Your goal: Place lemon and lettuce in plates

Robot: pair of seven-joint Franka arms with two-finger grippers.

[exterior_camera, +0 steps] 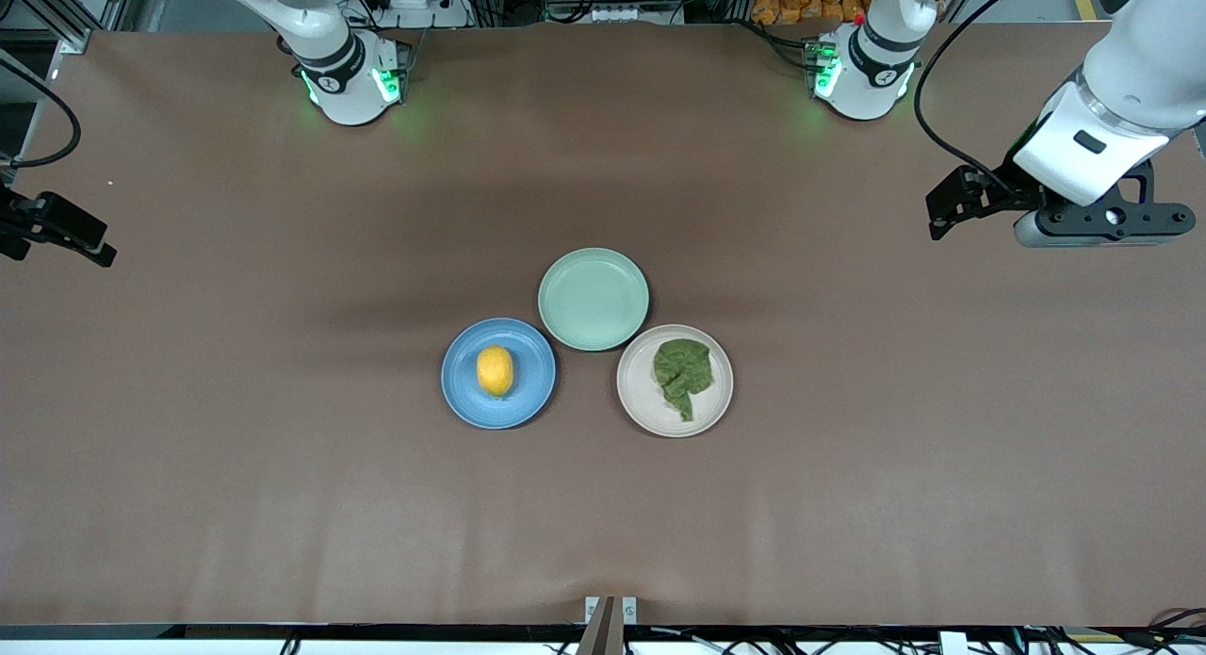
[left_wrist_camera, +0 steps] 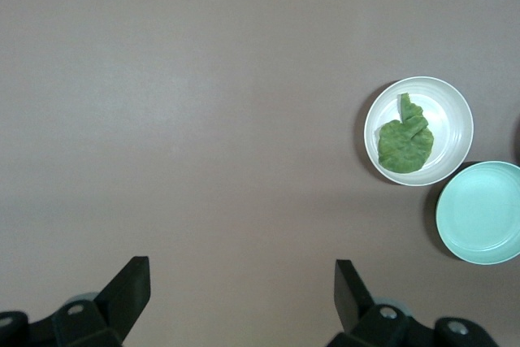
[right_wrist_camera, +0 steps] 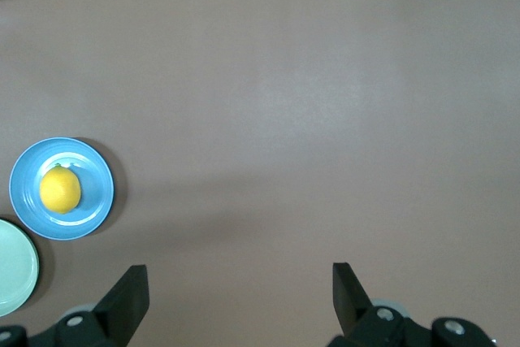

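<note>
Front view: lemon [exterior_camera: 495,370] sits in the blue plate [exterior_camera: 464,397], roughly centred. Lettuce [exterior_camera: 683,375] lies in the beige plate [exterior_camera: 637,402], pointed tip toward the front camera. Mint-green plate [exterior_camera: 594,299] holds nothing, farther from the camera than the other two, between them and touching or nearly touching both. Blue plate is toward the right arm's end, beige plate toward the left arm's end. All three sit mid-table on the brown table cover [exterior_camera: 283,466]. Left gripper [exterior_camera: 952,203] is up in the air over bare table at the left arm's end, well apart from the plates. Right gripper [exterior_camera: 57,231] is at the frame edge over the right arm's end of the table, only partly seen. Both arms wait.

Left wrist view: left gripper [left_wrist_camera: 242,282] has its jaws wide apart, nothing between them, bare cover under it. Beige plate [left_wrist_camera: 455,111] with the lettuce [left_wrist_camera: 404,140] shows off to the side, mint-green plate [left_wrist_camera: 479,213] just beside it, cut by the frame.

Right wrist view: right gripper [right_wrist_camera: 240,278] has its jaws wide apart, holding nothing, over bare cover. Blue plate [right_wrist_camera: 89,209] with the lemon [right_wrist_camera: 60,189] in it, a sliver of mint-green plate [right_wrist_camera: 15,266] next to it.
</note>
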